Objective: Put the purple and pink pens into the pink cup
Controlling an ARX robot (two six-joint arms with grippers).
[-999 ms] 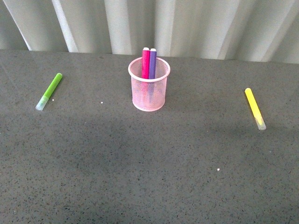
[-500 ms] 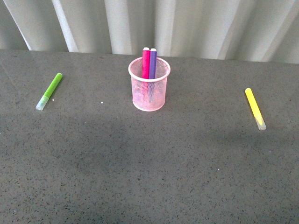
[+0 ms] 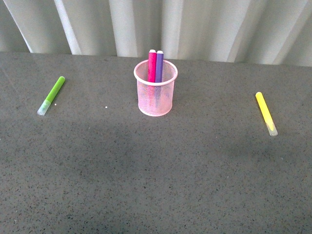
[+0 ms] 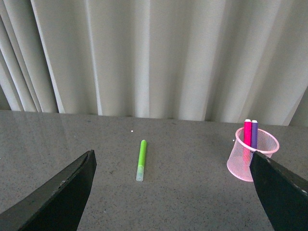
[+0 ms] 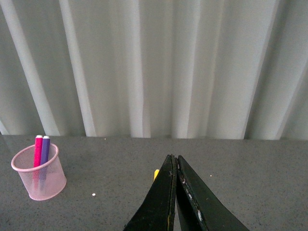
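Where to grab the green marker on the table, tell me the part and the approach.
Grip the green marker mid-barrel, coming straight down with jaws across its width. It lies flat on the table, so only its sides are likely graspable.

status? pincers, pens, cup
Left pincer open, empty. Right pincer shut, empty. Pink pen and purple pen upright in pink cup. Green marker and yellow marker lie clear.
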